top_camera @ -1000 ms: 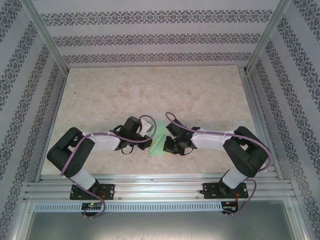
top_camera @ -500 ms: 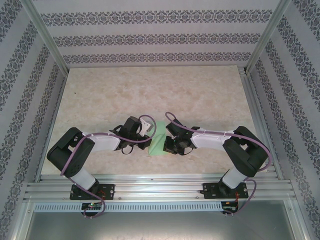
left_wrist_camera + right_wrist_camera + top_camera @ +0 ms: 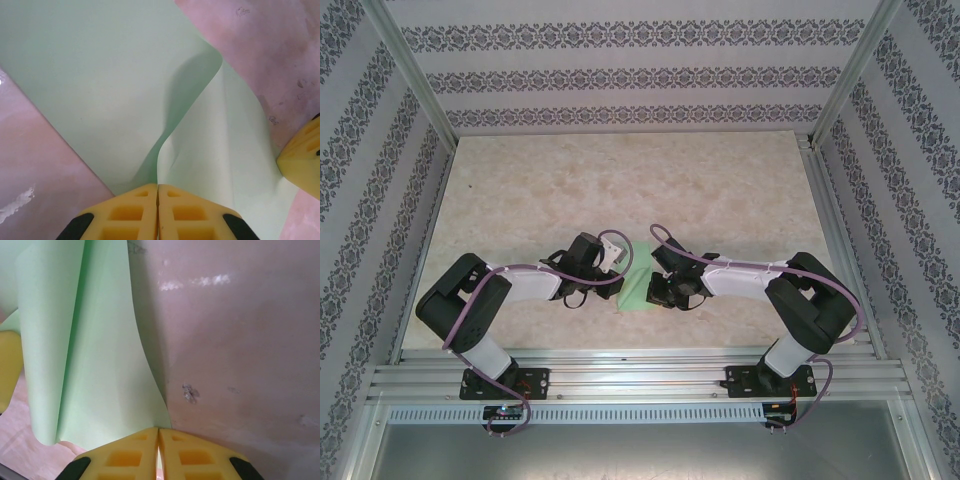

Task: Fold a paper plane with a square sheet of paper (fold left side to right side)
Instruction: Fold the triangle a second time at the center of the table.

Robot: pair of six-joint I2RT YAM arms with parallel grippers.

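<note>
Paper (image 3: 100,75) lies on the table (image 3: 620,190), partly lifted and curled, between my left gripper (image 3: 158,187) and right gripper (image 3: 159,431), each pinched tight on one of its edges.

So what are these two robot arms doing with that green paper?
Both arms are working on one square sheet of paper, light mint green, on the table between them. The left gripper is pinched shut on one edge, and the sheet bows up from there in a soft curve. The right gripper is shut on the other side.
</note>
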